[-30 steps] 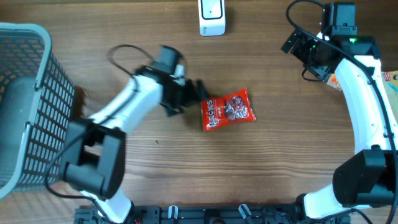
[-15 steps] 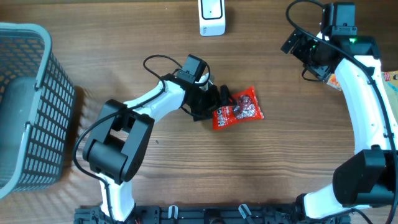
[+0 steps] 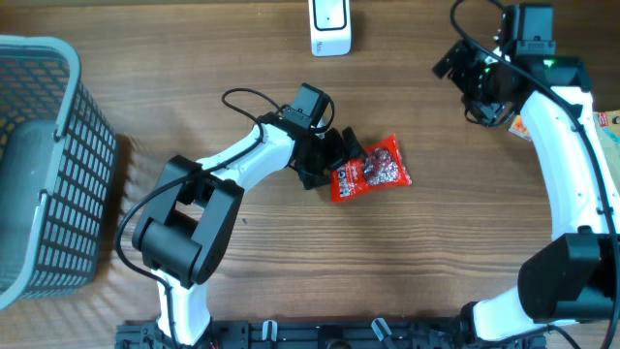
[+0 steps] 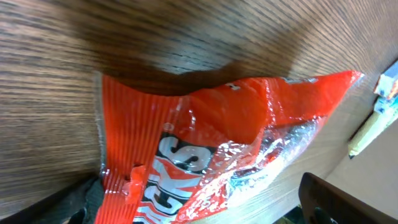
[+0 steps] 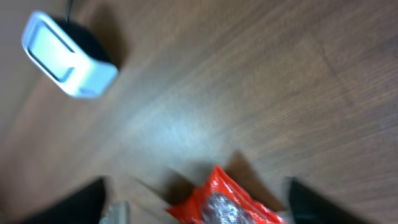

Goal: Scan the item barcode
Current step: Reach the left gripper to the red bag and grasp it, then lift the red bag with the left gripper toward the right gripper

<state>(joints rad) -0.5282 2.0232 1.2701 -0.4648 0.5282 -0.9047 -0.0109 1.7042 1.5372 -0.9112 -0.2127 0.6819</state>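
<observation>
Left gripper [image 3: 341,153] stands wide, its jaws either side of the left end of the red snack packet [image 3: 373,170] and nothing clamped yet as far as I can see. From its own wrist camera the packet fills the view, crinkled and glossy, with the dark fingers [image 4: 317,199] low at the corners and clear of the foil. The packet lies flat on the tabletop [image 3: 291,281] near the middle, its long axis running from lower left up to the right, so the gripper meets it end-on rather than across the width. I'd say closing on that end seam is the coming move.

Beyond it, the white scanner [image 3: 329,27] sits at the far edge, well apart from the packet and almost straight up from the left gripper. Bare wood lies between them, so nothing blocks a lift toward it.

Over on the other side, the right gripper [image 3: 453,66] hangs above the far right of the tabletop, jaws apart and empty, farther from the packet than the left one. A grey basket [image 3: 58,126] stands at the left edge, and some boxes [image 3: 608,131] peek in at the right; neither is in the way. The left arm's cable [image 3: 237,97] loops behind it, clear of the packet.
</observation>
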